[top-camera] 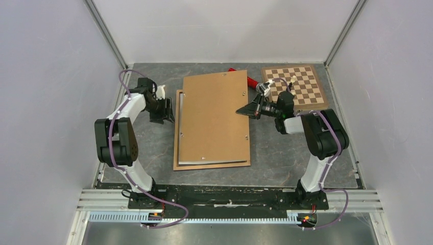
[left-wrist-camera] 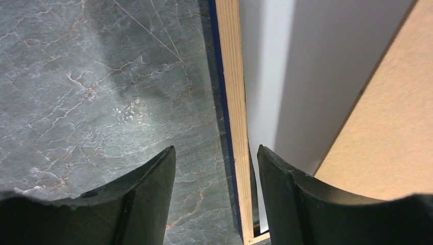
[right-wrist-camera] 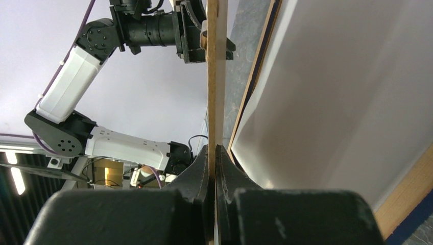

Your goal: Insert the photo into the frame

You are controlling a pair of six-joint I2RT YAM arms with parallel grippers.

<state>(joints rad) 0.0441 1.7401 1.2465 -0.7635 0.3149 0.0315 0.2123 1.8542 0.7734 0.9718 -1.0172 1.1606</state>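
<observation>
The frame (top-camera: 176, 133) lies flat mid-table with its light wood face up and a dark blue edge (left-wrist-camera: 232, 76). The photo (left-wrist-camera: 270, 71) rests inside it, white reverse up (right-wrist-camera: 347, 102). The brown fibreboard panel (top-camera: 214, 117) covers most of both and lies skewed. My right gripper (top-camera: 241, 110) is shut on the panel's right edge (right-wrist-camera: 216, 76), holding it tilted above the photo. My left gripper (top-camera: 166, 109) is open at the frame's left rail. Both of its fingers (left-wrist-camera: 148, 194) are over the table, gripping nothing.
A wooden chessboard (top-camera: 298, 88) lies at the back right, close behind my right arm. A red object (top-camera: 250, 80) shows between it and the panel. Enclosure walls stand close on the left, right and back. The table (left-wrist-camera: 102, 92) is grey marbled.
</observation>
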